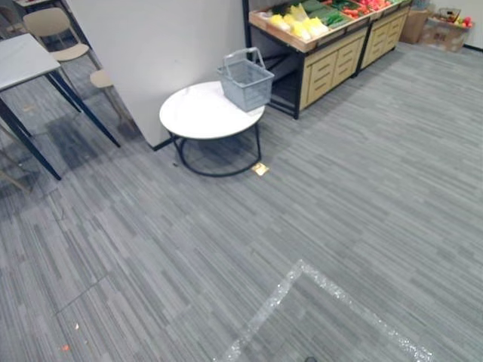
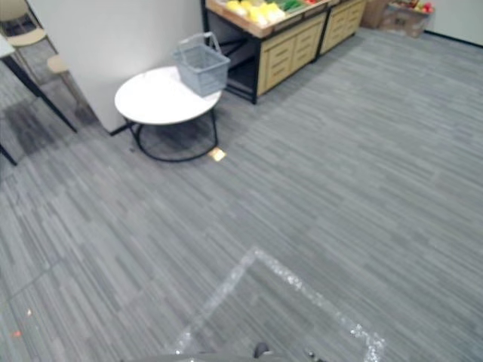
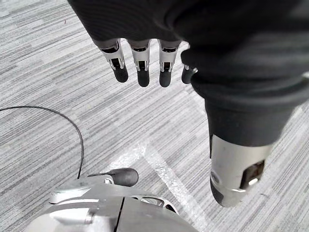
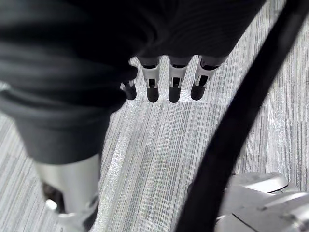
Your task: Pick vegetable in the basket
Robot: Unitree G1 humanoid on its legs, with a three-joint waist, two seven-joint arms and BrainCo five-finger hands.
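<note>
From the left eye view, a round white table (image 1: 200, 115) stood against a pale partition wall (image 1: 151, 53), with broad open grey carpet (image 1: 355, 204) on its near side, crossed there by an angled line of floor tape (image 1: 332, 290). A grey basket (image 1: 246, 81) sat upright at the table's far right edge, mouth up, handle raised, its broad side toward the camera. Just beyond the table stood a wooden produce stand (image 1: 328, 64) carrying yellow and green vegetables (image 1: 303, 26). Left of the table, a dark-legged table (image 1: 23, 60) and a chair (image 1: 53, 30) narrowed the room. The right eye view gave the same layout. In the left wrist view, the left hand (image 3: 142, 60) hung over the carpet, fingers straight and loose, holding nothing. In the right wrist view, the right hand (image 4: 174, 79) hung likewise, fingers relaxed, touching nothing.
</note>
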